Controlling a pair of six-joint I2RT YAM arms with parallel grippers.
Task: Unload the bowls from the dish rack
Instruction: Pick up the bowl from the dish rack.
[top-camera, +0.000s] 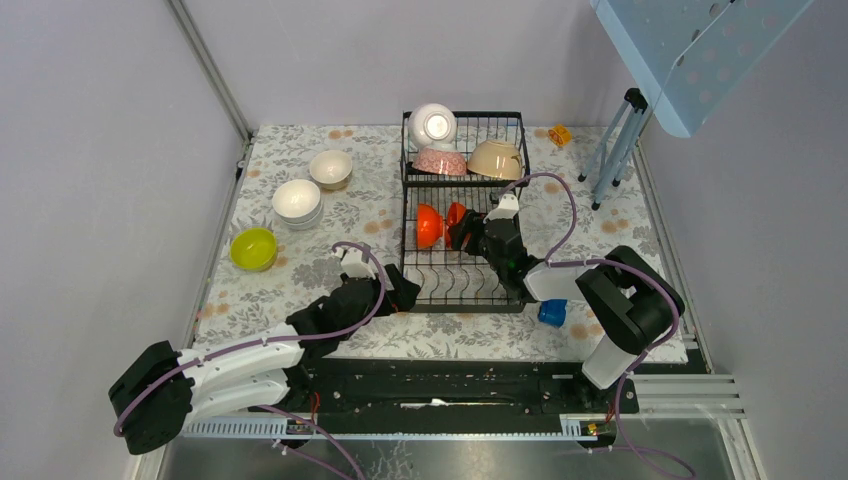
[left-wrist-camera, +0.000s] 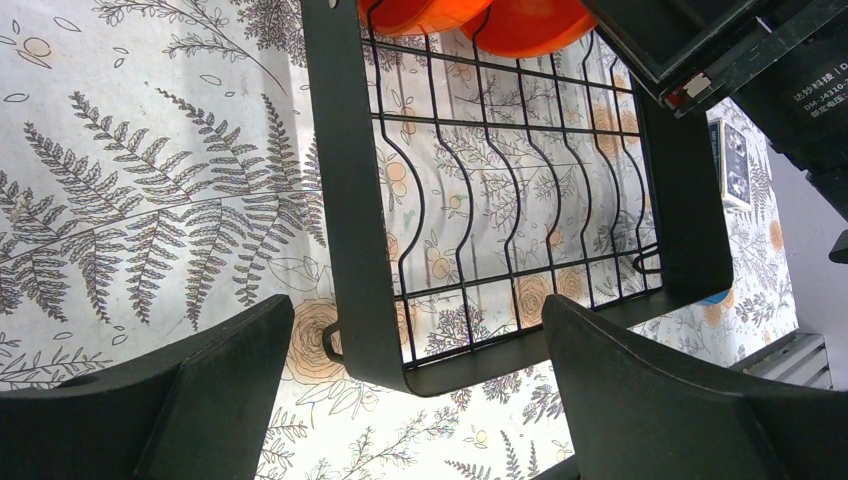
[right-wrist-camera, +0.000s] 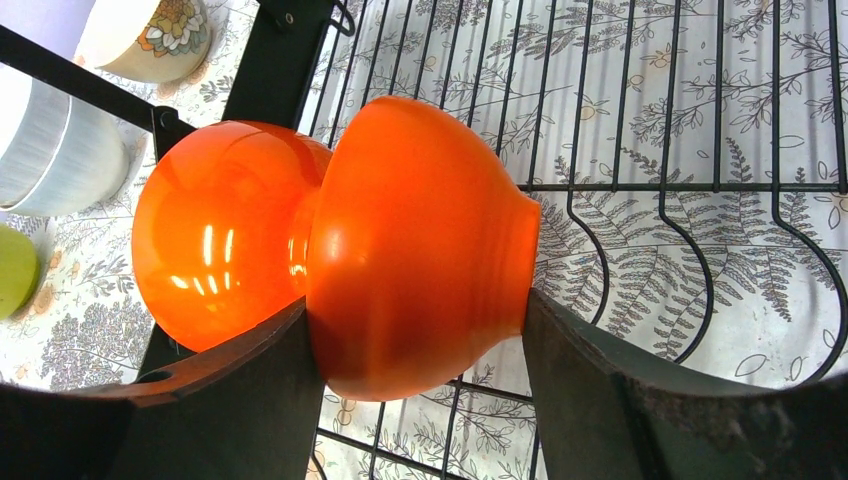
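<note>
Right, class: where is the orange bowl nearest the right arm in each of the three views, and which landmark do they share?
Top external: orange bowl at centre, in the rack, at the right pincer.
Left wrist: the bowl is at the top edge, right of the other orange bowl.
Right wrist: the bowl is at centre, between the fingers.
Shared landmark: the rack's black wires.

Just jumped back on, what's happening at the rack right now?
The right gripper has its fingers either side of the nearer orange bowl, standing in the dish rack's lower tray beside a second orange bowl; a firm grip isn't clear. The left gripper hangs open and empty by the rack's near corner. Three bowls sit in the upper basket; a yellow-green bowl and others are on the table.
</note>
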